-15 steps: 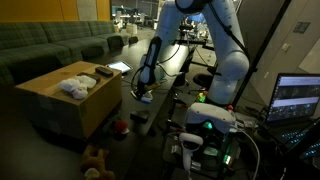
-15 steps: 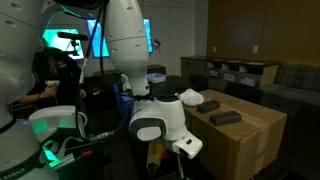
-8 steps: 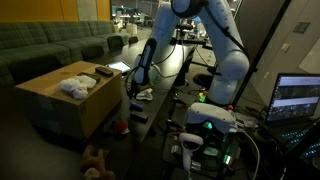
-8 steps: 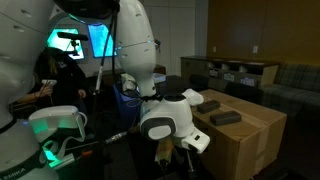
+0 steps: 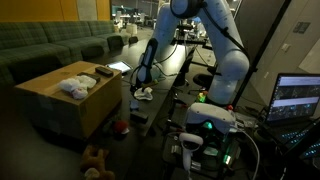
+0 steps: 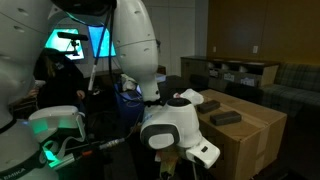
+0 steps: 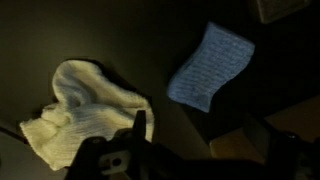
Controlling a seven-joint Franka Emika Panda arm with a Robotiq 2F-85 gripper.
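In the wrist view a crumpled white cloth [image 7: 85,105] lies on a dark surface at the left. A blue knitted cloth [image 7: 210,65] lies apart from it at the upper right. My gripper [image 7: 200,140] hangs just above them, open, with nothing between its fingers. Its left finger [image 7: 140,125] is close to the white cloth's edge, and the right finger is lost in shadow. In an exterior view the gripper [image 5: 140,87] points down beside a cardboard box, just over the white cloth [image 5: 146,95].
A cardboard box [image 5: 55,105] stands close by, bearing a white bundle [image 5: 72,86] and a dark remote-like thing [image 5: 104,71]; dark things [image 6: 225,118] lie on its top. Toys [image 5: 97,157] lie on the table. A laptop [image 5: 298,98] and electronics stand near the base.
The jaws have gone from shut to wide open. The white cloth now lies free below the gripper, and the arm has lifted slightly.
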